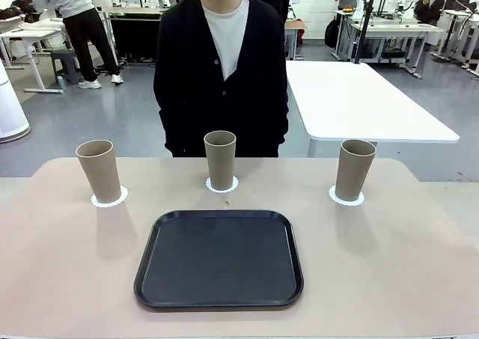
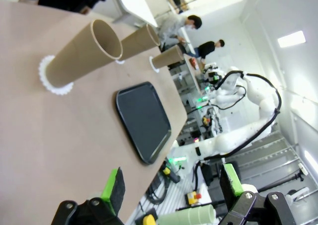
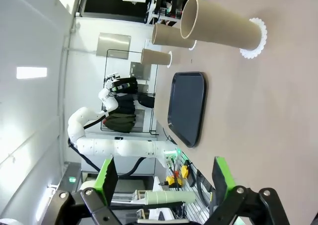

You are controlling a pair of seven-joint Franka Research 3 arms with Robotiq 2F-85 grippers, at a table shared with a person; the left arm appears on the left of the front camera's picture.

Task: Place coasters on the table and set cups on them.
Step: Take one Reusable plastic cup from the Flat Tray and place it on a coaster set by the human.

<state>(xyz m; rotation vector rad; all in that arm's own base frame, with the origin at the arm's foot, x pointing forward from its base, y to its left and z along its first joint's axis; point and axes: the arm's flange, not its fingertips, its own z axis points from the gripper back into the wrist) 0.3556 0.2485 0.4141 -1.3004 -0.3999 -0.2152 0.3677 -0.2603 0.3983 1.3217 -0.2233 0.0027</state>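
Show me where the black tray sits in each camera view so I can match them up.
Front view: tray at lower centre, nearer the camera than the three cups.
Left wrist view: tray at centre, running diagonally, right of the nearest cup.
Right wrist view: tray at centre, standing on end, below the cups.
Shared landmark: the row of three cups on coasters beyond the tray.
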